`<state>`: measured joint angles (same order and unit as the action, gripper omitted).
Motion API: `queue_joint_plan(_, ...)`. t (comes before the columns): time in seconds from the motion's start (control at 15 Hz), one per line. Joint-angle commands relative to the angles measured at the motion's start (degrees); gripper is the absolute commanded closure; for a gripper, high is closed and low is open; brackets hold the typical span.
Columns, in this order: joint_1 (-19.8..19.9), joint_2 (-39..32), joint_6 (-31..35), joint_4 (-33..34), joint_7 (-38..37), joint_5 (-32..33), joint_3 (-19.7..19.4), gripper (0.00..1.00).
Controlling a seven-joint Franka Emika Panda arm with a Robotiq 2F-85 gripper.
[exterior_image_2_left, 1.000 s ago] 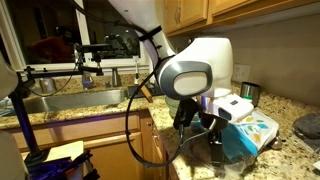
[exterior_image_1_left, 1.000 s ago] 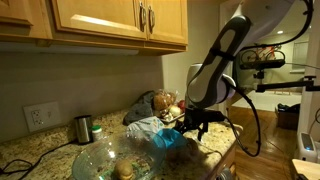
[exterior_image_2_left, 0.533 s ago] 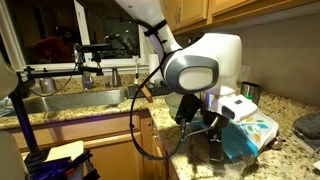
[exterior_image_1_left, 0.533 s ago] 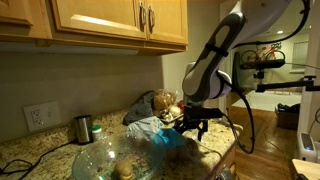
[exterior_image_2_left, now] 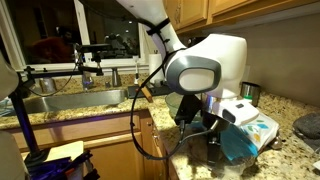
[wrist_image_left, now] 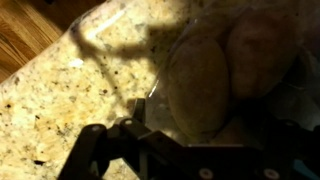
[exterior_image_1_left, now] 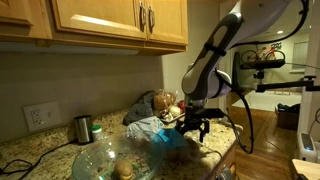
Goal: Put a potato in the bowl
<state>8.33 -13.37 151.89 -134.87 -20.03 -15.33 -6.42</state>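
Counter (wrist_image_left: 55,95) looks like polished speckled granite, bowl (exterior_image_1_left: 95,158) is clear glass, cup (exterior_image_1_left: 83,128) shiny metal, cabinets (exterior_image_1_left: 100,20) smooth wood, 2 potatoes (wrist_image_left: 200,85) matt-skinned.

Dim warm indoor light; wrist view dark, blurry, heavily shadowed.

The bowl (exterior_image_1_left: 93,157) holds a potato (exterior_image_1_left: 125,171). Behind it stands a cup (exterior_image_1_left: 83,128); beside it the gripper (exterior_image_1_left: 192,129), jaws apart, hangs over a blue bag (exterior_image_1_left: 160,136).
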Motion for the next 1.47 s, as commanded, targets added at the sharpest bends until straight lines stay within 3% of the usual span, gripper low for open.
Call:
queue_joint_plan(0.0, 0.64, -1.27, -2.47, 1.0, 2.49, -2.32, -0.02, 0.0)
queue_joint_plan(0.33, 0.55, -2.4, -2.66, 1.65, 2.74, -2.2, -0.23, 0.0)
queue_joint_plan(0.4, 0.36, -2.58, -2.61, 1.77, 2.26, -1.64, -0.51, 0.25)
queue_joint_plan(0.53, 0.35, -2.84, -2.68, 2.02, 2.2, -1.53, -0.61, 0.32)
queue_joint_plan(0.93, 0.05, -2.41, -3.2, 2.21, 1.49, -0.76, -1.07, 0.72)
queue_joint_plan(1.4, -1.23, 2.84, -4.05, -1.1, 2.32, 1.23, -1.0, 0.73)
